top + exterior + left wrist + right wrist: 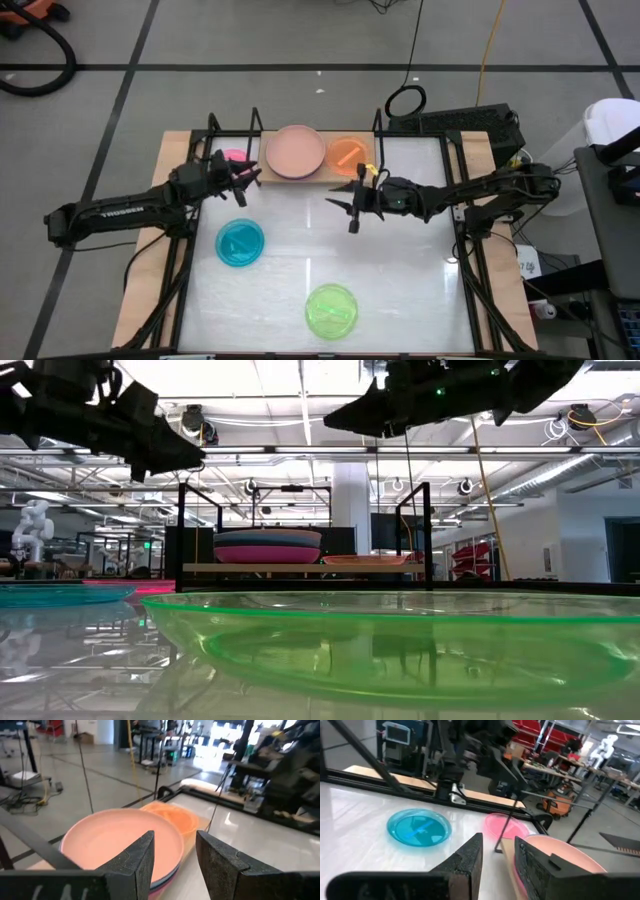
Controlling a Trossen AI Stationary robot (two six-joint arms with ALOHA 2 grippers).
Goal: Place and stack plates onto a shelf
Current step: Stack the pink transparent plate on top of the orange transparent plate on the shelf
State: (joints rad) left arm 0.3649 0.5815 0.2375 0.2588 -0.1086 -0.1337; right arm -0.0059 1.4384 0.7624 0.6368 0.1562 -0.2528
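Observation:
A stack of larger plates topped by the salmon-pink plate [296, 152] [120, 837] rests on the wooden shelf [327, 173] [300, 568], with the orange plate [347, 152] [172, 817] beside it on the board. The hot pink plate [230, 157] [507, 826] lies on the table left of the shelf. The teal plate [241, 243] [419, 827] and the lime green plate [331, 310] [400, 645] lie flat on the white tabletop. My left gripper [250, 180] [175, 855] hovers open and empty near the stack's left side. My right gripper [346, 210] [498, 865] hovers open and empty in front of the orange plate.
Black wire uprights [378, 135] stand at the shelf's ends, and a black frame [462, 200] runs along the table's sides. Bare tabletop [400, 270] lies between the lime green plate and the right edge. Cables and equipment [470, 125] sit beyond the far right corner.

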